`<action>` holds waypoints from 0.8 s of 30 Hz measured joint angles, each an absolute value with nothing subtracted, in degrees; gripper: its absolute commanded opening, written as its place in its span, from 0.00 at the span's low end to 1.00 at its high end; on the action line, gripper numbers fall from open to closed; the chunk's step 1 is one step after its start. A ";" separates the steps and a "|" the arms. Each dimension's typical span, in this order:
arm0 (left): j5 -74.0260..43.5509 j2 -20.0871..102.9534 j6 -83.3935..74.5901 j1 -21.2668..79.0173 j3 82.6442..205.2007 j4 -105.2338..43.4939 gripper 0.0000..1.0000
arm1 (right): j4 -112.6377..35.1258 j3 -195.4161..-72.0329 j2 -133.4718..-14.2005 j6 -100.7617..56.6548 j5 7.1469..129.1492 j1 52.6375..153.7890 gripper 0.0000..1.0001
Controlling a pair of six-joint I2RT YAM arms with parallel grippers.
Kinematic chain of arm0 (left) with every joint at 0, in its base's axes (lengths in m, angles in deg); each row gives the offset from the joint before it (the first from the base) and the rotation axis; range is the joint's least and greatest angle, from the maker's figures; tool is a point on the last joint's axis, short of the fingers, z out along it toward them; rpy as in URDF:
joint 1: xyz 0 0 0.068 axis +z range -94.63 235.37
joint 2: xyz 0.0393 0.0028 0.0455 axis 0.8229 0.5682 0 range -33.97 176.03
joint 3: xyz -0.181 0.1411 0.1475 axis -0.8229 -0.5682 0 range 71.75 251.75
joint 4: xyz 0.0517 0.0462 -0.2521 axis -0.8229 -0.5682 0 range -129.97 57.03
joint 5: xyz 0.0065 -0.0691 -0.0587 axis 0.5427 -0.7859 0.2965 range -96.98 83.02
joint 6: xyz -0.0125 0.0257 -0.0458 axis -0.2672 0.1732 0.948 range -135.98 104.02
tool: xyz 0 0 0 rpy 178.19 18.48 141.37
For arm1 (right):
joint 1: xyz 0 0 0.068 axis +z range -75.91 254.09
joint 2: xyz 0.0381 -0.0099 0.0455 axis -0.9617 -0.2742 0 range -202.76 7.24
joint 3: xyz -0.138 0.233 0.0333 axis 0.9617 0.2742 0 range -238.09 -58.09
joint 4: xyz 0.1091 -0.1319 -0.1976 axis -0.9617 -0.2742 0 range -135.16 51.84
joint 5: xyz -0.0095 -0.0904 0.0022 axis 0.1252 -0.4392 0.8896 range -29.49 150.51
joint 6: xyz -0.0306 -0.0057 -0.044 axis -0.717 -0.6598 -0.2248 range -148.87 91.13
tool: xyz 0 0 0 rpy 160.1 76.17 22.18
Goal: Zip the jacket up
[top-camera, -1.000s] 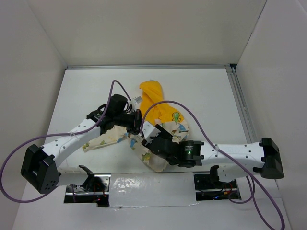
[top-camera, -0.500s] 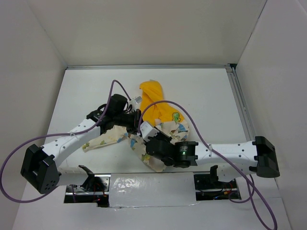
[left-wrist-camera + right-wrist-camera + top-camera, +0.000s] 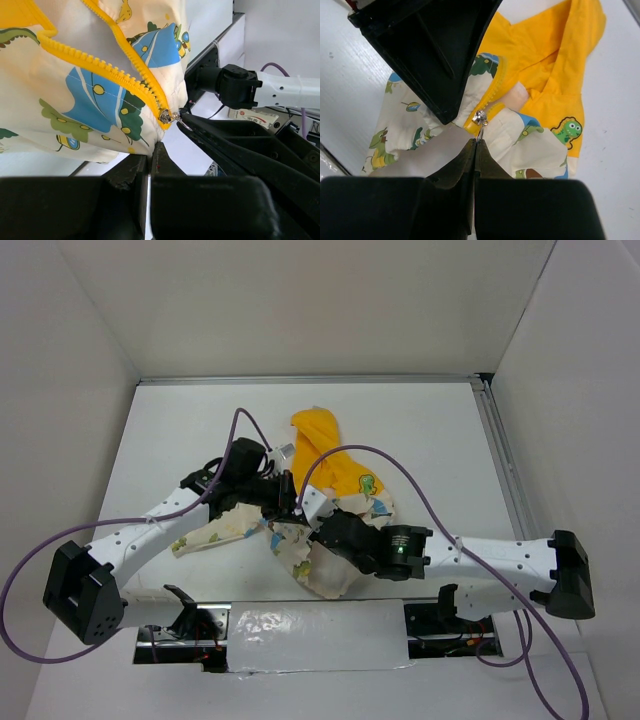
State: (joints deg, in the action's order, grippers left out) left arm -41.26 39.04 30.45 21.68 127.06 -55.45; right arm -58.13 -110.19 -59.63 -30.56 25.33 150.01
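Note:
The jacket [image 3: 352, 480] lies crumpled mid-table, cream with cartoon prints, its yellow hood [image 3: 314, 432] toward the back. My left gripper [image 3: 149, 150] is shut on the cream fabric of the jacket [image 3: 100, 90] at the bottom end of the yellow zipper [image 3: 120, 75]. The metal slider [image 3: 480, 118] sits at that bottom end, with the teeth above it apart. My right gripper [image 3: 476, 142] is shut on the slider's thin pull tab, right beside the left fingers [image 3: 432, 55]. From above, the left gripper [image 3: 283, 502] and the right gripper [image 3: 303, 508] meet over the jacket's near part.
White walls enclose the table on three sides. A metal rail [image 3: 500, 465] runs along the right edge. Purple cables [image 3: 400, 475] loop over both arms. A taped strip [image 3: 310, 635] lies at the near edge between the arm bases.
My right gripper has closed from open onto the zipper pull, and its arm has shifted slightly. The left gripper has kept its hold and place.

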 measured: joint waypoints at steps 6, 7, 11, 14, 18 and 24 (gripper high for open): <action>-39.60 39.04 28.81 20.83 127.06 -56.55 0.00 | -59.13 -110.49 -59.85 -29.67 30.86 148.37 0.31; -39.51 39.04 28.77 20.76 127.06 -56.39 0.00 | -59.09 -110.58 -59.85 -29.32 31.54 148.32 0.29; -39.47 39.02 28.31 20.61 127.06 -55.52 0.00 | -58.83 -110.60 -59.71 -27.90 33.79 147.58 0.00; -39.82 39.02 27.72 20.61 127.06 -54.95 0.00 | -58.72 -110.60 -59.01 -27.00 35.25 146.23 0.00; -39.88 38.89 27.66 20.57 127.06 -54.78 0.00 | -58.76 -110.60 -58.45 -26.32 36.39 145.11 0.24; -39.82 38.89 27.79 20.57 127.06 -54.84 0.00 | -59.37 -110.60 -58.56 -25.34 36.96 145.64 0.49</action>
